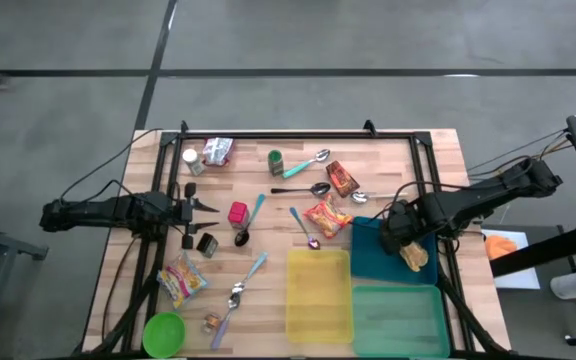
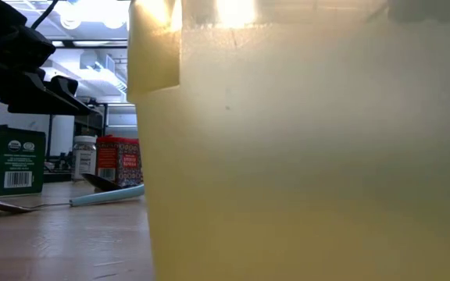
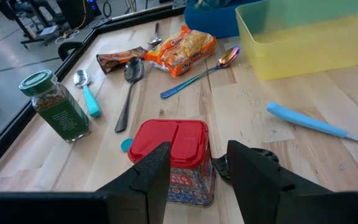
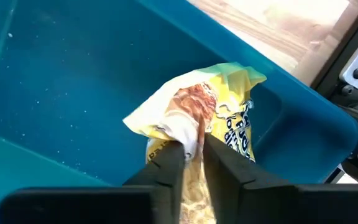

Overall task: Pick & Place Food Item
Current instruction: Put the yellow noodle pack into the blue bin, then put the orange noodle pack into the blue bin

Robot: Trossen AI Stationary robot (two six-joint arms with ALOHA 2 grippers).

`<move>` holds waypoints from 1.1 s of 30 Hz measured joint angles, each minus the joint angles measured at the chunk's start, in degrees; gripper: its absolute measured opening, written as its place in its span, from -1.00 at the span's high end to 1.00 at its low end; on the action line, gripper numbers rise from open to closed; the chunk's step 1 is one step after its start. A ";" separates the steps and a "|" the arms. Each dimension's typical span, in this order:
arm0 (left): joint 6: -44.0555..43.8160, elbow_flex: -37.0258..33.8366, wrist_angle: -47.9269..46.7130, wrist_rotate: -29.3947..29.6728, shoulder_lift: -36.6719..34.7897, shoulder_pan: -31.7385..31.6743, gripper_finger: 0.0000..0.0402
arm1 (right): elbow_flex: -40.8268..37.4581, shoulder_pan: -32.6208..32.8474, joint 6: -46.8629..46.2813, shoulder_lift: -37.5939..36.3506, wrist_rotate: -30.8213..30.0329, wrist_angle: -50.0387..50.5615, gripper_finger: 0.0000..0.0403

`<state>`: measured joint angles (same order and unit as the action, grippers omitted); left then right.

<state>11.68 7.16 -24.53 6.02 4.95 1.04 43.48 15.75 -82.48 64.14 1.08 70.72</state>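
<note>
Snack packet [image 4: 204, 118], yellow with a printed picture, sits inside the blue bin [image 1: 368, 255] at the surface's right side, toward the bin's right wall. Right claw [image 4: 193, 158] points down into the bin, fingers pinching a fold of the wrapper, only a narrow gap between them. Judgement: placement nearly done; packet is in the bin, release and withdrawal remain.

Left claw [image 3: 194, 171] waits low on the left, fingers parted, gripping nothing, just behind a red-lidded tin [image 3: 176, 155].

Wooden surface [image 1: 278, 215], black-framed, carries more: an orange noodle packet [image 1: 326, 218], a brown wrapper [image 1: 341, 178], a green-lidded spice jar [image 1: 276, 161], several spoons, a green bowl [image 1: 164, 333]. Yellow bin [image 1: 318, 295] and green bin [image 1: 398, 320] hold nothing visible. Grey floor around; low view mostly blocked by the yellow bin's wall.
</note>
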 joint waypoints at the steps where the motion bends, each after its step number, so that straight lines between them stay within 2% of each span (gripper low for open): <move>1: 0.00 0.00 0.00 0.02 0.02 0.00 0.21 | 0.00 0.00 0.00 0.00 0.00 -0.22 0.61; 10: 0.00 0.00 0.00 0.02 0.02 0.00 0.21 | 0.00 0.00 1.38 0.02 -0.22 -0.80 0.05; 16: 0.00 0.00 0.00 0.01 0.02 0.00 0.21 | 0.00 0.00 2.85 0.02 -1.11 -0.97 -0.18; 26: 0.00 0.00 0.00 0.02 0.02 0.00 0.21 | 0.00 0.00 4.19 -2.28 -2.30 -3.31 -0.26; 33: 0.00 0.00 -0.02 0.00 0.04 0.00 0.21 | 2.43 0.00 9.86 -5.50 -13.47 -6.45 -0.26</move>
<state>11.68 7.16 -24.55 6.02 4.99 1.04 45.91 15.75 -72.61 58.64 -12.39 64.28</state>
